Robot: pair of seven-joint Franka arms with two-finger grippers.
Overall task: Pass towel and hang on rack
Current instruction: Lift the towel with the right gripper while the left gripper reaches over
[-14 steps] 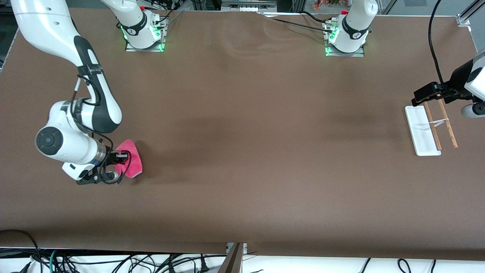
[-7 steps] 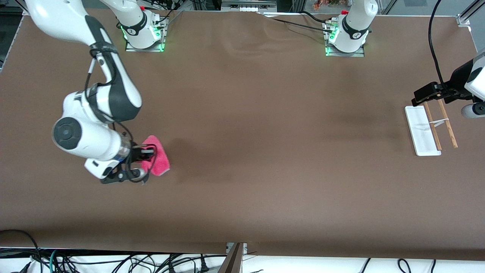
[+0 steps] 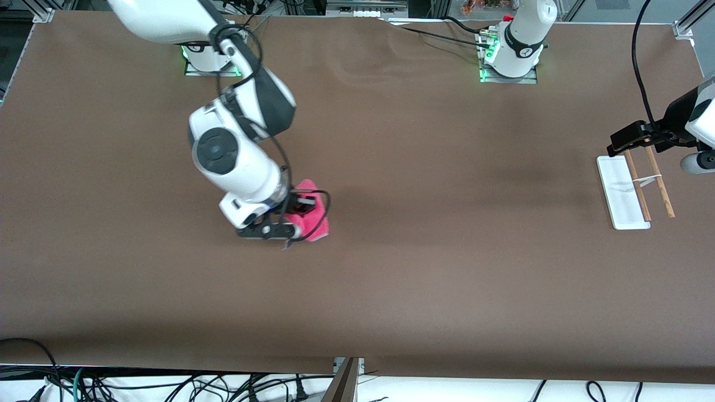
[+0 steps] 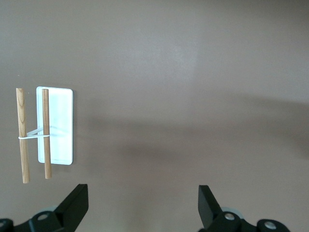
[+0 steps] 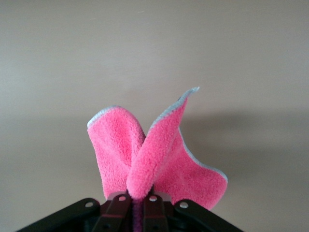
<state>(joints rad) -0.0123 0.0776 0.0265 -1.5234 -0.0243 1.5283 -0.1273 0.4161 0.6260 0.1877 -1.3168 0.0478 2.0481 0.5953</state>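
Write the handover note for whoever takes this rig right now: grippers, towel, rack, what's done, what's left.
Right gripper: shut on the towel, carrying it above the middle of the table; the cloth is pinched at a fold and fans out from the fingers.
Left gripper: open and empty, waiting over the table beside the rack.
Rack: stands at the left arm's end of the table, nothing on its rods.
Done: towel picked up.
Left: hand the towel to the left gripper, then drape it over the rack.
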